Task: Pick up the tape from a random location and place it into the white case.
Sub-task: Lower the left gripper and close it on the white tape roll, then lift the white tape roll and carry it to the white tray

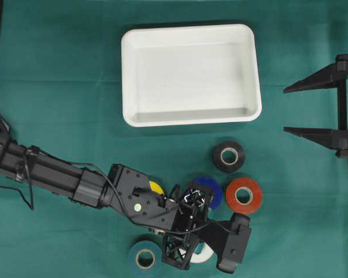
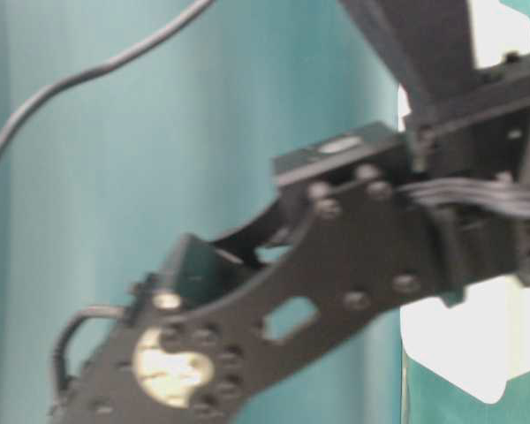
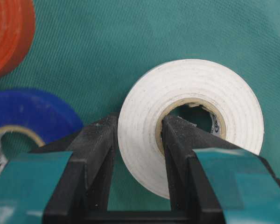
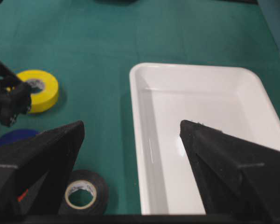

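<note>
My left gripper is shut on the wall of a white tape roll, one finger outside the roll and the other inside its cardboard core. The roll lies flat on the green cloth. From overhead, only a sliver of this white tape shows under the left gripper near the front edge. The white case stands empty at the back centre. My right gripper hovers open at the right edge, holding nothing. In the right wrist view it points toward the case.
Other rolls lie around the left gripper: black, orange-red, blue, yellow and teal. The blue roll lies just behind the left fingers. The table-level view is filled by blurred arm parts.
</note>
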Tool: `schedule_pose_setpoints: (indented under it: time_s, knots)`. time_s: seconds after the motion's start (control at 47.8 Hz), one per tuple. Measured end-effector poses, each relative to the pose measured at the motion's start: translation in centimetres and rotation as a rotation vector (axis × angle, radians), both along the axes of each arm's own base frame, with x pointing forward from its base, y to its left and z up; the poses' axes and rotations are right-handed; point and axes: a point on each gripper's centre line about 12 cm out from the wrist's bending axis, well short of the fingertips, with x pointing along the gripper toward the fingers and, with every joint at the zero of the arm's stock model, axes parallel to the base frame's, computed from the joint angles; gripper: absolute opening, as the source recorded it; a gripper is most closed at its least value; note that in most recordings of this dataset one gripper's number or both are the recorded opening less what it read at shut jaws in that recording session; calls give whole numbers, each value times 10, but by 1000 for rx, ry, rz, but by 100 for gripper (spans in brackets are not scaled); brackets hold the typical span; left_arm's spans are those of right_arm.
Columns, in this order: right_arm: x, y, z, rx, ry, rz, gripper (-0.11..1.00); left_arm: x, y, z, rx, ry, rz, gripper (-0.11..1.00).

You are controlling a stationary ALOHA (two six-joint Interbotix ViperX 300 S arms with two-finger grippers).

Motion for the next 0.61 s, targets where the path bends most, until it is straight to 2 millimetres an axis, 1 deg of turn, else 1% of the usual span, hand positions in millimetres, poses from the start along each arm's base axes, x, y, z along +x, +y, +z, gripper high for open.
schedule_pose_setpoints:
  time_s: [0.042, 0.251, 0.481, 0.607]
  knots:
    - [0, 0, 0, 0, 0, 0, 91, -1, 1, 7, -2, -6, 3, 24]
    - [0, 0, 1, 0, -5, 0, 91, -7, -2, 59, -29, -92, -7, 24]
    - [0, 0, 1, 0, -5, 0, 91, -16, -4, 102, -52, -164, -17, 24]
    - [-1, 0, 2, -1, -9, 2, 91, -20, -2, 120, -50, -171, -17, 24]
